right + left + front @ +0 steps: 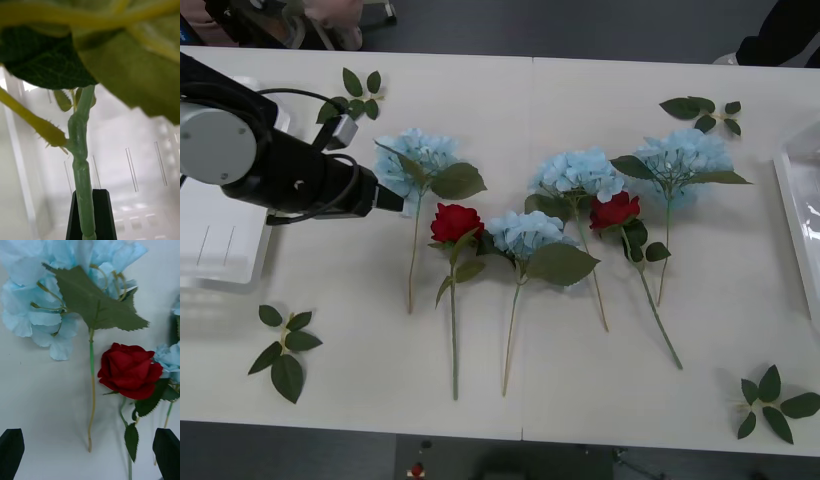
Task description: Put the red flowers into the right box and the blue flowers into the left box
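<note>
"Across the white table (530, 90), left to right, what do you have?"

"From my console: the left box (215, 250) sits at the left edge, half under my left arm. Leaf sprigs (285, 350) lie near the table's corners. In the middle lie four blue flowers (415, 155) and two red flowers (455, 222) in a loose row, stems toward me. The right box (800, 215) is at the right edge. Beyond the table the floor is dark."

"And your left gripper?"

"My left gripper (392, 200) hovers at the leftmost blue head, fingers (11, 453) spread wide, holding nothing. Its wrist camera looks down on that stem and the nearest rose."

"The right one?"

"My right gripper (91, 215) has its black fingers pressed together on a green stem (80, 150), with big leaves above it. A white slotted bin wall (142, 168) is close behind. I can't tell which box that is, or which flower."
</note>
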You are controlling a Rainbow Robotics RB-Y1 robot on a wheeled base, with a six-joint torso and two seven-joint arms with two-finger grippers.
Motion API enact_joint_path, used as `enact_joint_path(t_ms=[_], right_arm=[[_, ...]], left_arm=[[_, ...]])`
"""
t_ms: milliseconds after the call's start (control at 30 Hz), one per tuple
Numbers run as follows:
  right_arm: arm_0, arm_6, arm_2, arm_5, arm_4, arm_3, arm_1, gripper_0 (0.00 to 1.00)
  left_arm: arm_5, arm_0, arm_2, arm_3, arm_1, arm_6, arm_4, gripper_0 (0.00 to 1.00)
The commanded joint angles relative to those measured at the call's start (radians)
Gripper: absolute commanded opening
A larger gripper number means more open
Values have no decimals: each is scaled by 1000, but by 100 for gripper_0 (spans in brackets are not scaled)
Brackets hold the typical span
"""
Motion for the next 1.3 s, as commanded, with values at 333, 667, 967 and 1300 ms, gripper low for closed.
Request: enact_joint_path(t_ms=[333,667,967,1300], right_arm=[[-199,-171,222,-159,144,157,64,9],[-219,-143,236,-76,99,100,30,75],[-218,-419,236,94,116,-219,4,75],[-259,-892,348,155,407,-626,56,76]], left_arm=[[-34,-260,-237,281,-190,-30,-219,100],[-181,-353,-476,413,-240,-38,-198,9],[-183,-369,-485,414,-236,-37,-179,0],[-39,-471,-359,339,-98,-55,-156,0]])
